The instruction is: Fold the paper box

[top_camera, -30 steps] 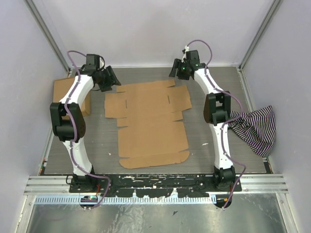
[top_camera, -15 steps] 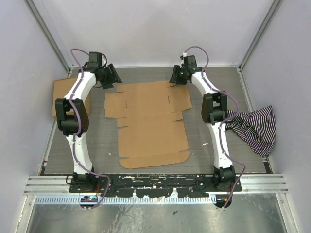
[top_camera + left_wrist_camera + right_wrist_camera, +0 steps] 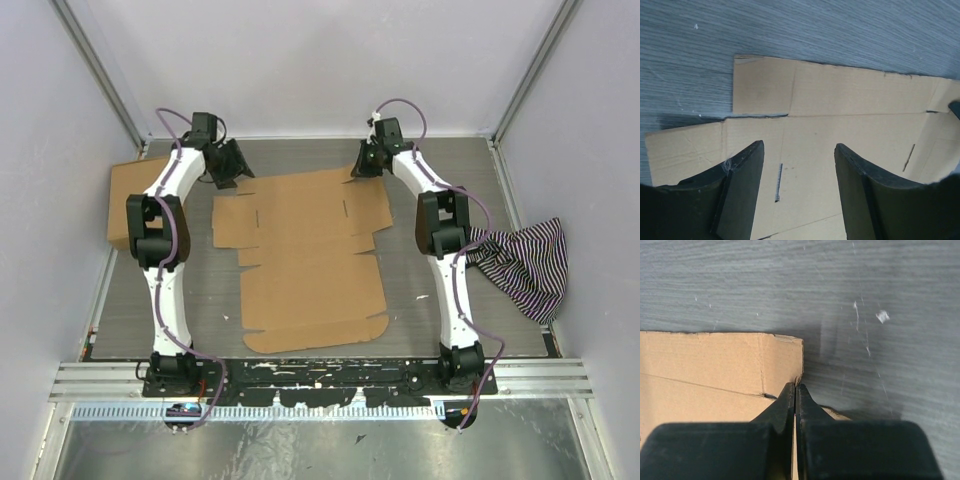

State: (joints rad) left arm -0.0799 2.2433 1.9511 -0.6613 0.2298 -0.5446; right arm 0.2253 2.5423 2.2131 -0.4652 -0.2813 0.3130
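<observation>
Okay, the paper box (image 3: pixel 310 260) lies flat and unfolded in the middle of the table (image 3: pixel 200 290), flaps out. The left gripper (image 3: pixel 230 166) hangs over the box's far left corner with fingers (image 3: pixel 742 185) spread wide on either side of a slit (image 3: pixel 778 182), nothing between them. The right gripper (image 3: pixel 796 386) is closed tight, tips at the far right flap's corner; can't tell if cardboard is pinched. A ready-made cardboard box (image 3: pixel 125 195) sits far left and a striped cloth (image 3: pixel 525 262) sits right.
</observation>
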